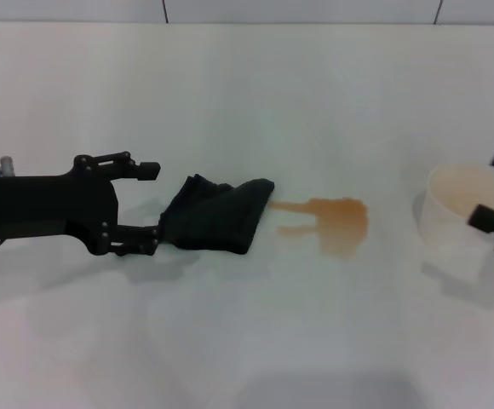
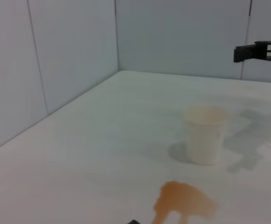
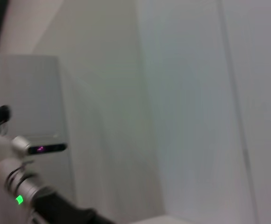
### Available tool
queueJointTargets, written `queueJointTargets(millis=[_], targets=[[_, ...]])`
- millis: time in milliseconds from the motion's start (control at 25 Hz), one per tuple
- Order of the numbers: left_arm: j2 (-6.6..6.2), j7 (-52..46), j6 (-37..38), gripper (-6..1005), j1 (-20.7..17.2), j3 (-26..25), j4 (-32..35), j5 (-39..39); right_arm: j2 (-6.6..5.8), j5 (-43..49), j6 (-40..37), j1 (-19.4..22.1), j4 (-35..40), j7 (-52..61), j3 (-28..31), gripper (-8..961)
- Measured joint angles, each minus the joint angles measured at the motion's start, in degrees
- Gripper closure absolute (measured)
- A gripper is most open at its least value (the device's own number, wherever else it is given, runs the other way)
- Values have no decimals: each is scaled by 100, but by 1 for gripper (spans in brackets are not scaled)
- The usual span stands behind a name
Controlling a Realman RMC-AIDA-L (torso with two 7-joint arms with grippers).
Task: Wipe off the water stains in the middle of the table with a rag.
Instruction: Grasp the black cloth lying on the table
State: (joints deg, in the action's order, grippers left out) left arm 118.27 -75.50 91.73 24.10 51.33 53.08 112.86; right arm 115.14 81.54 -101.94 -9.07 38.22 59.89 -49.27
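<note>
The black rag [image 1: 217, 213] lies rumpled on the white table [image 1: 247, 94], left of centre. Its right corner touches the streaks of the orange-brown water stains [image 1: 341, 221]. My left gripper [image 1: 153, 204] is open at the rag's left edge, with its near finger raised above the cloth. The stains also show in the left wrist view [image 2: 184, 200]. My right gripper [image 1: 488, 187] is open at the far right edge, raised above the table by the cup. One of its fingers [image 2: 259, 51] shows in the left wrist view.
A translucent whitish cup [image 1: 460, 217] stands right of the stains and also shows in the left wrist view [image 2: 204, 135]. Grey wall panels [image 2: 70, 56] close off the table's far side. The right wrist view shows only a wall and part of the robot.
</note>
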Motion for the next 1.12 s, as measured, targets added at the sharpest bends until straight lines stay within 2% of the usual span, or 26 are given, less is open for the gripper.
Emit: queueJointTargets(millis=[40,80,240,600,840,1120], targets=[[2,0,-25,123,-1,0,0,-1,1,1,243,-26,335,208,-318,100],[5,0,-48,123,0,0,0,-2,1,1,243,-26,335,208,-318,101],[21,0,-109,123,-1,-11,0,-7,-3,115,880,-26,1173,669,-967,103],[56,-39,-381,123,47,-18,-93,-111,-8,981,1555,-107,2645,1616,-1450,106],[54,-42,-557,123,72,-17,-148,-170,-15,1429,1581,-304,3112,2220,-1464,107],[58,-50,-628,124,97,-17,-150,-170,-13,1550,1735,-430,3200,2375,-1545,109]])
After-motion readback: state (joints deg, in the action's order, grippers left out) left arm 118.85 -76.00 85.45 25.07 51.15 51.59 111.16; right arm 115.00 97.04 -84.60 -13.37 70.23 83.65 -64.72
